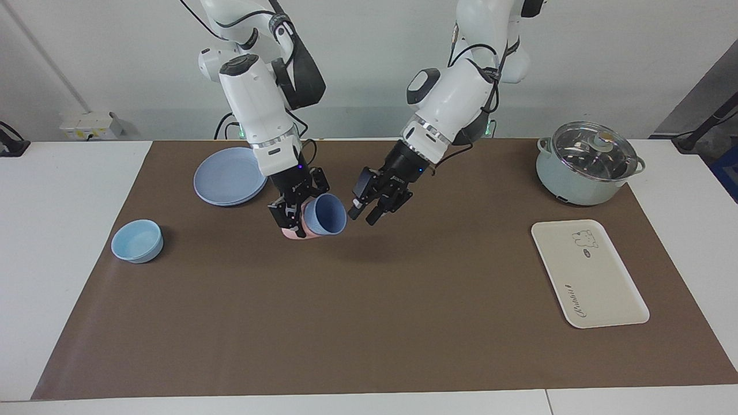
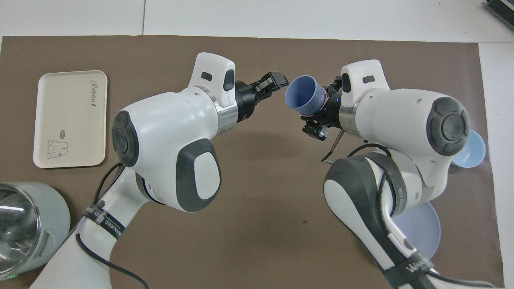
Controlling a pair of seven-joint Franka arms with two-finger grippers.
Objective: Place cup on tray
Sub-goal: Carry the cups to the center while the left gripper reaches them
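The periwinkle-blue cup [image 1: 326,214] hangs in the air over the middle of the brown mat, tipped on its side, and it also shows in the overhead view [image 2: 303,96]. My right gripper [image 1: 294,222] is shut on its base end. A sliver of salmon-pink tumbler [image 1: 293,233] shows at that base; I cannot tell whether the two are nested. My left gripper [image 1: 376,210] is open, level with the cup's mouth and a small gap from it, and it also shows in the overhead view [image 2: 277,82]. The cream tray [image 1: 588,274] lies empty at the left arm's end of the table.
A pale green pot with a glass lid [image 1: 588,164] stands nearer to the robots than the tray. A round blue plate [image 1: 228,176] and a low light-blue bowl [image 1: 137,241] lie toward the right arm's end.
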